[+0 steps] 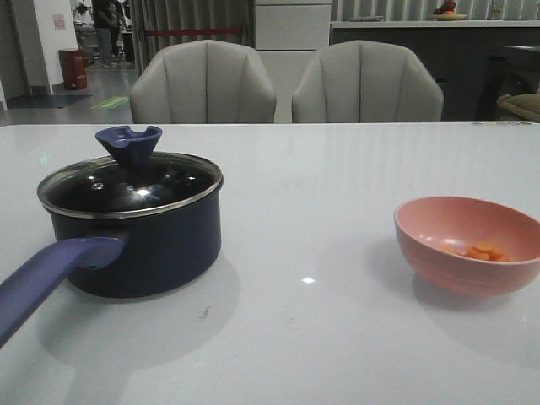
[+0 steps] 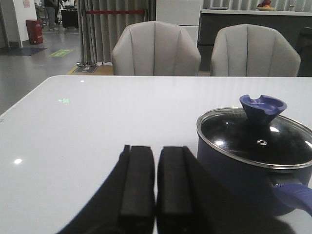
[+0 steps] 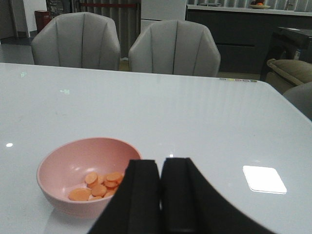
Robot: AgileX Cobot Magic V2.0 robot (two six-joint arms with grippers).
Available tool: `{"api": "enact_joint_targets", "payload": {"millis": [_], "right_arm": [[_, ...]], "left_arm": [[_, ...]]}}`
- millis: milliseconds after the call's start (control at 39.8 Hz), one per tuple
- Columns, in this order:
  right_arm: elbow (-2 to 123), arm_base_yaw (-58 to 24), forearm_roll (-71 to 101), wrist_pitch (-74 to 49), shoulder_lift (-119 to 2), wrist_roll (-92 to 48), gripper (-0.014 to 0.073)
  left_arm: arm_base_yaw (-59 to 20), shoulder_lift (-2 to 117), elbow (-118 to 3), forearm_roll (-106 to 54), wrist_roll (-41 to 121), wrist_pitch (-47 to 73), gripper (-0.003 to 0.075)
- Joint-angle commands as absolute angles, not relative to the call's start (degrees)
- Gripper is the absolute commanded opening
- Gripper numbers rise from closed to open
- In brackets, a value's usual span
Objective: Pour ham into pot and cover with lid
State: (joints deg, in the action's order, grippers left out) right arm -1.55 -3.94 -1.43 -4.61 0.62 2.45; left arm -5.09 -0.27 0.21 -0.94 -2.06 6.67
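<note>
The dark navy pot stands on the left of the white table, its purple-blue handle pointing toward the front. The glass lid with a blue knob sits on the pot. The ham, several orange slices, lies in a pink bowl on the right. In the left wrist view my left gripper is shut and empty, beside the pot. In the right wrist view my right gripper is shut and empty, beside the bowl with the ham. Neither gripper shows in the front view.
Two grey chairs stand behind the table's far edge. A dark counter lies behind them. Bare table lies between pot and bowl.
</note>
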Motion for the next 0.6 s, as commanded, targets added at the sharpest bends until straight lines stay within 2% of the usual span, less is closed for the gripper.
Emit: {"api": "enact_joint_targets", "payload": {"millis": [0, 578], "right_arm": [[-1.25, -3.64, -2.45, 0.00, 1.73, 2.36, 0.0148], [-1.25, -3.64, -2.45, 0.00, 1.73, 2.36, 0.0148]], "left_arm": [[-5.55, -1.35, 1.54, -1.03, -2.23, 1.78, 0.0119], [-5.55, -1.35, 1.54, -1.03, -2.23, 1.14, 0.0119]]}}
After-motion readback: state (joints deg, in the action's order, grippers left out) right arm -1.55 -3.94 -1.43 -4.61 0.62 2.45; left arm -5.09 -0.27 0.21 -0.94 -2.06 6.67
